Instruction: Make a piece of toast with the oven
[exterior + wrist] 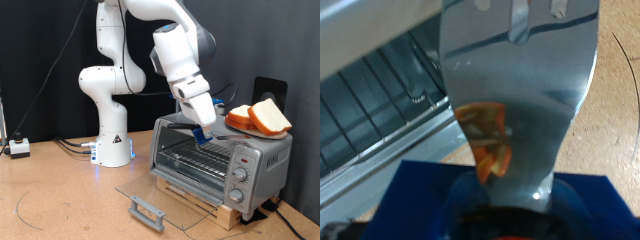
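Exterior view: my gripper (203,128) is hovering over one boxy silver toaster oven (220,160), its glass door (150,198) lying open at seven o'clock. Two bread slices (265,117) are resting on a tan plate (240,124) on top.

Wrist view: I am gripping one shiny metal spatula (520,90) by its black handle (500,200), above the wire rack (370,110).

The oven (218,158) is a small silver box with its glass door (160,205) folded down flat and open, light grey handle (146,211) at the front edge, wire rack (195,160) bare inside. The toast (270,117), pale with brown crust, leans on a tan plate atop the oven.
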`<state>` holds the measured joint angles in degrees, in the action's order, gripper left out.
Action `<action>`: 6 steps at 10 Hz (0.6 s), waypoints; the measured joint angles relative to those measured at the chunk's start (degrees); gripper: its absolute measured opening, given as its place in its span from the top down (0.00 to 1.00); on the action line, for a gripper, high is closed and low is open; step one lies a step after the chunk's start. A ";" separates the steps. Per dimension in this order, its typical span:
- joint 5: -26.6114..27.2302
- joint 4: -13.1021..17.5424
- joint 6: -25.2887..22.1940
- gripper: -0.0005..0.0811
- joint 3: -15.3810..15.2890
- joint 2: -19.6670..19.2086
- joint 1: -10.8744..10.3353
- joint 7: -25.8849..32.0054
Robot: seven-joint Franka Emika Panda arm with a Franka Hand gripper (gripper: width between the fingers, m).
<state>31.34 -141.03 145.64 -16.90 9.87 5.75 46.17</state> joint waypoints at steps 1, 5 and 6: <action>-0.03 0.28 0.79 0.43 -0.93 -0.75 -0.10 -0.23; -0.03 1.13 3.64 0.43 -3.69 -2.74 -0.27 -1.87; -0.03 1.36 3.99 0.43 -4.09 -2.95 -0.27 -2.30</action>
<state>31.31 -139.67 149.63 -20.99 6.93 5.48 43.86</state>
